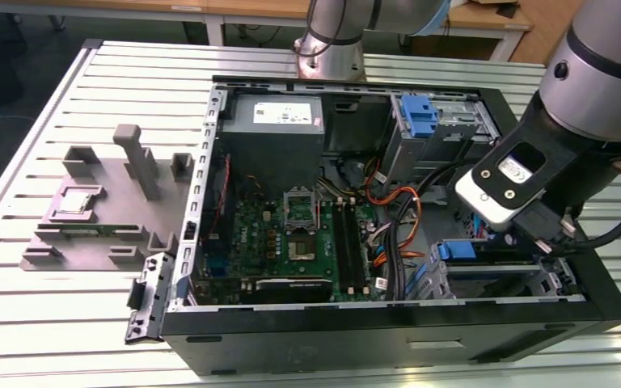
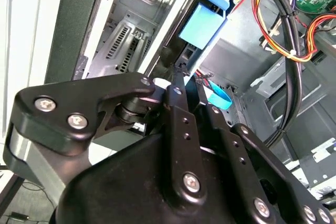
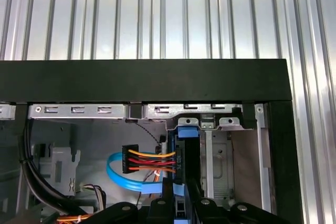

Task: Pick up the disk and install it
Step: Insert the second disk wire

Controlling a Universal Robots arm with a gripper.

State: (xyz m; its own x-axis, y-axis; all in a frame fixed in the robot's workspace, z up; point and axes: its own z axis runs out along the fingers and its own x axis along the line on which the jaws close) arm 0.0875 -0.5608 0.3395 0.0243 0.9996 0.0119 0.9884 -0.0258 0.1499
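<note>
in the exterior view, the black gripper (image 1: 553,242) reaches into the open black computer case (image 1: 397,323), at the flat disk in its blue plastic frame (image 1: 472,250) near the case's front wall. in the second wrist view, thin black fingers (image 2: 177,90) are at the disk's edge (image 2: 202,24), not yet closed on it. in the first wrist view, the disk (image 3: 188,145) stands upright in the case's metal bay (image 3: 220,150).

surface: slatted metal table (image 1: 62,315) | on it: open black computer case (image 1: 397,335) | grey fixture block (image 1: 100,218) beside case, exterior view's left
</note>
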